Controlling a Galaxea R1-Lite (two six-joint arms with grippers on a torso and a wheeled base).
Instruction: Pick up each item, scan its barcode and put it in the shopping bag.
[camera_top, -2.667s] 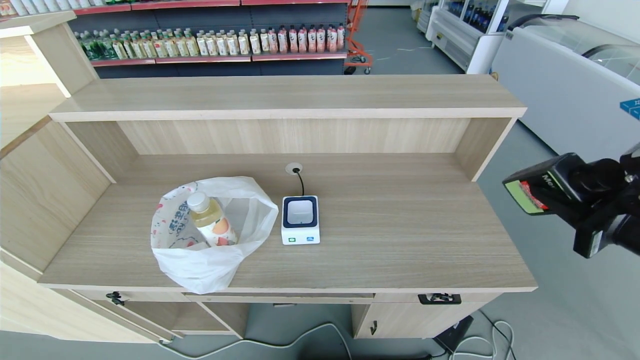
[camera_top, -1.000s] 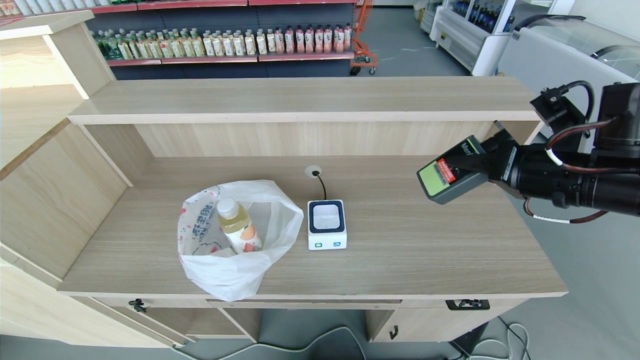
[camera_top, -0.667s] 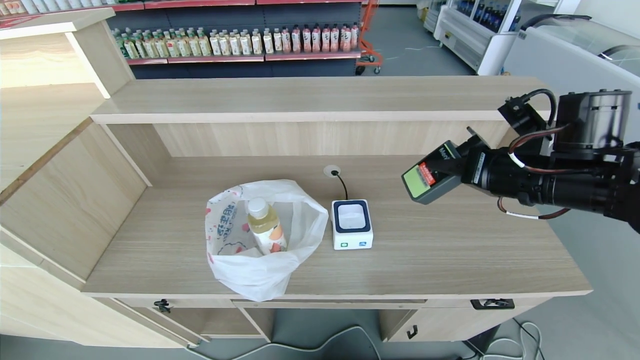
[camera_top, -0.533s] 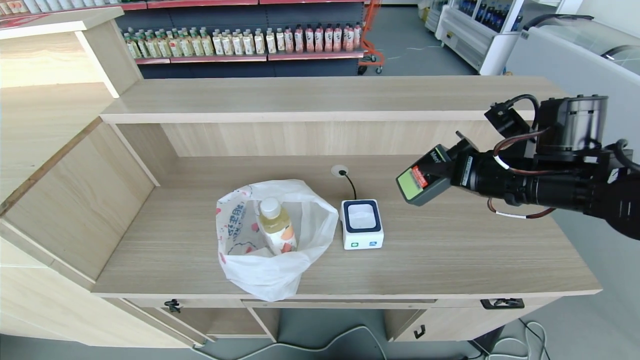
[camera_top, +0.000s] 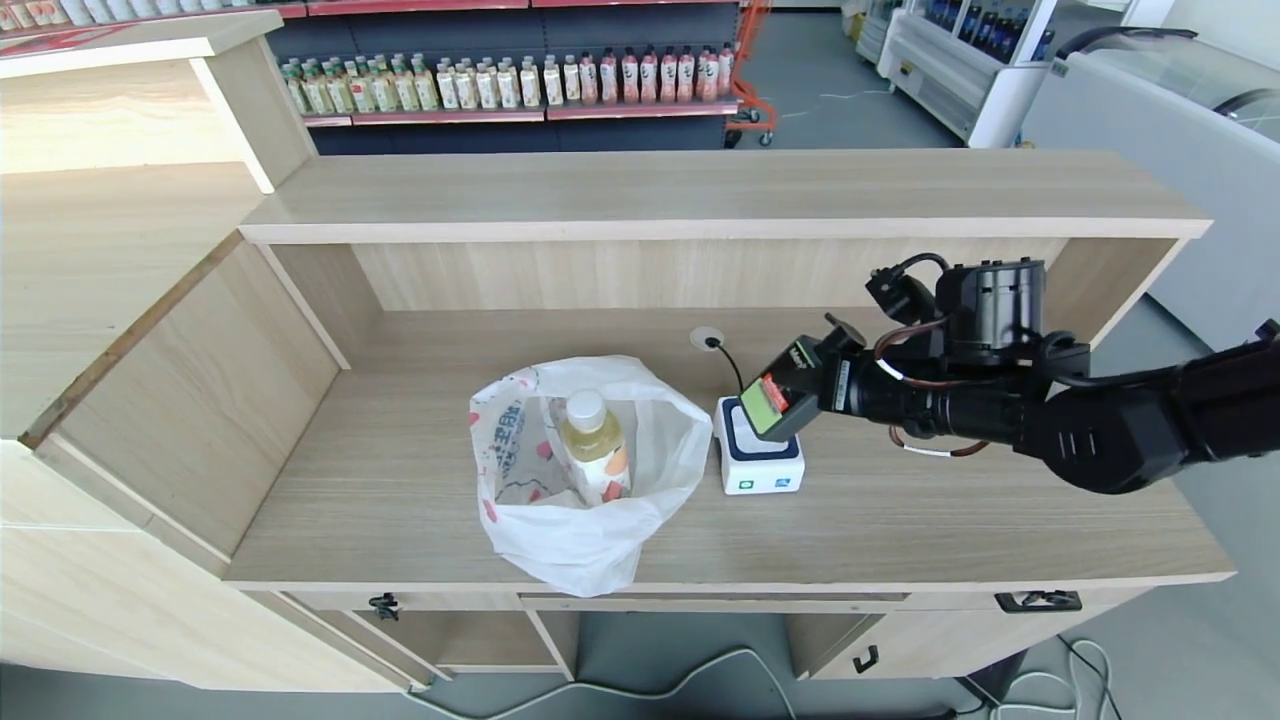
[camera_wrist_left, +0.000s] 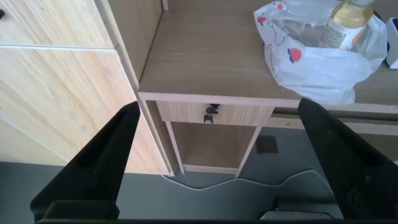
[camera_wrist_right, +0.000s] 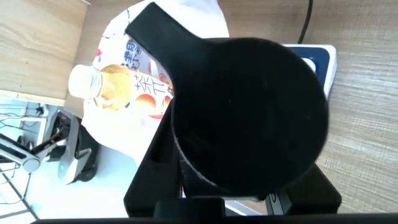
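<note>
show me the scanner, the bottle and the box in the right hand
scanner (camera_top: 760, 472), head view, white front edge
bottle (camera_top: 597, 452), head view, yellow body below the cap
box (camera_top: 761, 412), head view, green end face

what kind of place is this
Most likely a small shop's checkout: a barcode scanner sits on the wooden counter beside a shopping bag, the right gripper holds a dark box over the scanner, shelves of bottled drinks line the aisle behind, and chest freezers stand to the right.
</note>
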